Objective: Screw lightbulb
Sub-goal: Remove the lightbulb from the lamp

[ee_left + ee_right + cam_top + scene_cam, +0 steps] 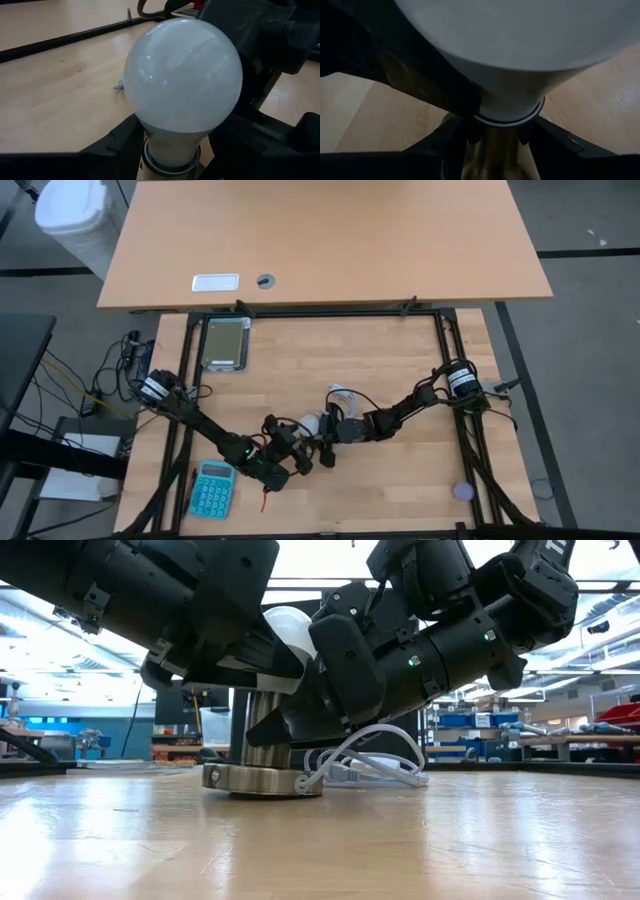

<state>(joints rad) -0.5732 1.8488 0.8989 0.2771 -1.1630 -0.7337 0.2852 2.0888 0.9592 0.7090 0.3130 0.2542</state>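
Lightbulb [182, 75] fills the left wrist view, seated base-down in the metal socket [262, 755] at lower centre of the desk [400, 370]. Left gripper [300, 442] jaws are around the bulb's neck; right gripper [328, 442] jaws clamp the socket neck. White cord [365, 762] loops beside the socket.

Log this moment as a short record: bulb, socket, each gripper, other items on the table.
lightbulb: white globe upright, its narrow base down in the metal socket
socket: grey round base with a white cord looped beside it
left gripper: at the bulb's neck, fingers on either side; contact not clear
right gripper: at the socket just under the bulb's collar; grip not clear
other items: teal calculator near the front left edge; small purple ball near the front right
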